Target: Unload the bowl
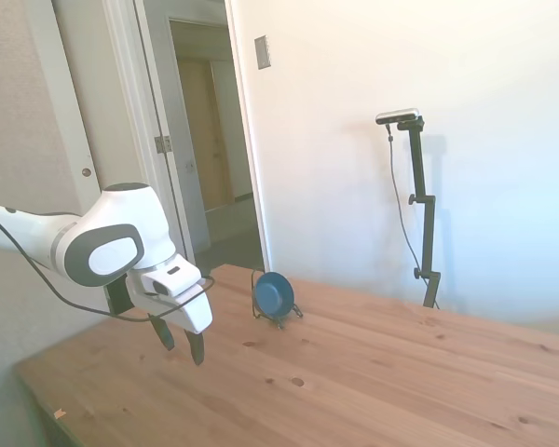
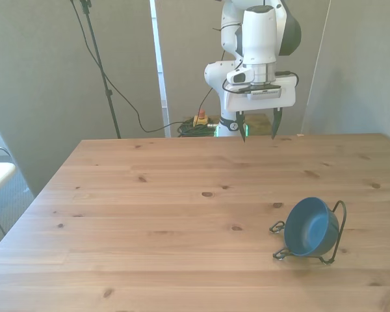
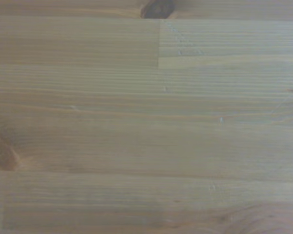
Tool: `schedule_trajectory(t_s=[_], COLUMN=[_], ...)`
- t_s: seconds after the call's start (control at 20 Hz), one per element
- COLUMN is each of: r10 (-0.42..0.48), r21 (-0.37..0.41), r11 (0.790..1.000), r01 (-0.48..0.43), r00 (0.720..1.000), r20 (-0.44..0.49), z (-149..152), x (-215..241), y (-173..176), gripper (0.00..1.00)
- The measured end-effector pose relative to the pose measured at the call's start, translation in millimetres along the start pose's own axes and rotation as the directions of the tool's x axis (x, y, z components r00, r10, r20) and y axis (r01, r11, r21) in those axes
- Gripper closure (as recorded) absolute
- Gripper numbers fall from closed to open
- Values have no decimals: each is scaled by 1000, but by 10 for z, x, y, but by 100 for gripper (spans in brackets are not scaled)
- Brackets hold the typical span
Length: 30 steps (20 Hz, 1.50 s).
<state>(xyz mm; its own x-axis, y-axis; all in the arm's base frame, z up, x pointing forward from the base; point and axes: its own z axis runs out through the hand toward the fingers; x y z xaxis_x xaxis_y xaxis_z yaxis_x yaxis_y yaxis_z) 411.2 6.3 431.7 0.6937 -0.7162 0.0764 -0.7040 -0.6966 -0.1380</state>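
Side view: the bowl is propped on edge in a wire rack, kept upright for lifting out. Front view: the gripper is held spread, well apart from it. Wrist view: only the table is shown, somewhat blurred.

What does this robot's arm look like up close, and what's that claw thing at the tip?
The arm is glossy white with rounded joints and grey side caps; a thin black cable loops beneath it. Its end effector is a flat white block carrying two slim dark fingers.
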Motion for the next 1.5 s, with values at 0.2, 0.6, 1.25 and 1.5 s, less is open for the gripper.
schedule_trajectory(t_s=[0.2, 0.6, 1.25, 1.5], r10=[5, -31, -218, -225], r21=[7, 159, 265, 251], r11=[1000, 986, 930, 931], r01=[-5, 43, 254, 264], r00=[1000, 997, 963, 959], r20=[2, -76, -157, -174], z=[-49, -110, 11, 22], x=[59, 655, 1412, 1459], y=[10, -361, -1352, -1534], gripper=[0, 0, 0, 0])
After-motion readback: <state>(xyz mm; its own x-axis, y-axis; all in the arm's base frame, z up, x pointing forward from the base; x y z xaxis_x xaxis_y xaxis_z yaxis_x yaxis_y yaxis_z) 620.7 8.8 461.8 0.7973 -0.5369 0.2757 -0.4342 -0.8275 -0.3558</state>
